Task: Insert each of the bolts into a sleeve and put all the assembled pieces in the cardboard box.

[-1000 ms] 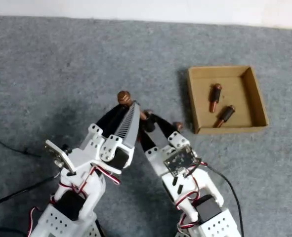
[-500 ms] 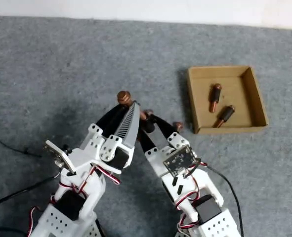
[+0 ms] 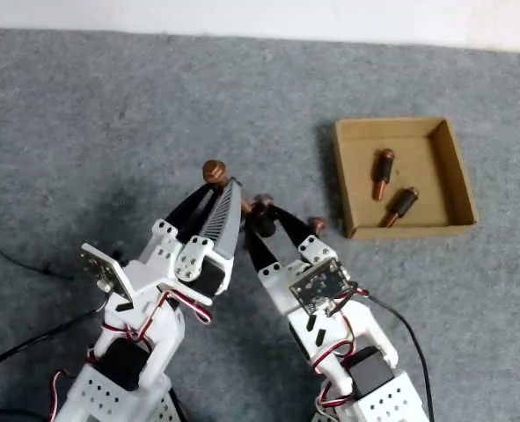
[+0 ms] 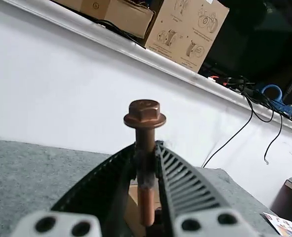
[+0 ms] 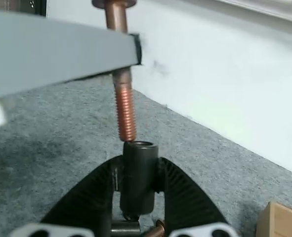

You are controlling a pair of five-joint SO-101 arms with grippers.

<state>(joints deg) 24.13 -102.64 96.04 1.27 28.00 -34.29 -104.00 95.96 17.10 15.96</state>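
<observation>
left gripper [image 4: 146, 146] clamped on upright copper bolt [image 5: 124, 114], its threaded tip at the mouth of upright black sleeve [image 5: 138, 180] clamped in right gripper [image 5: 138, 170], axes nearly aligned.

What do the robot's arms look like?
Both are white plastic. The left arm has one black ribbed jaw and one grey one; the right arm has two black ribbed jaws. Red, white and black wires loop along each, and each wrist carries a small circuit board.
</observation>
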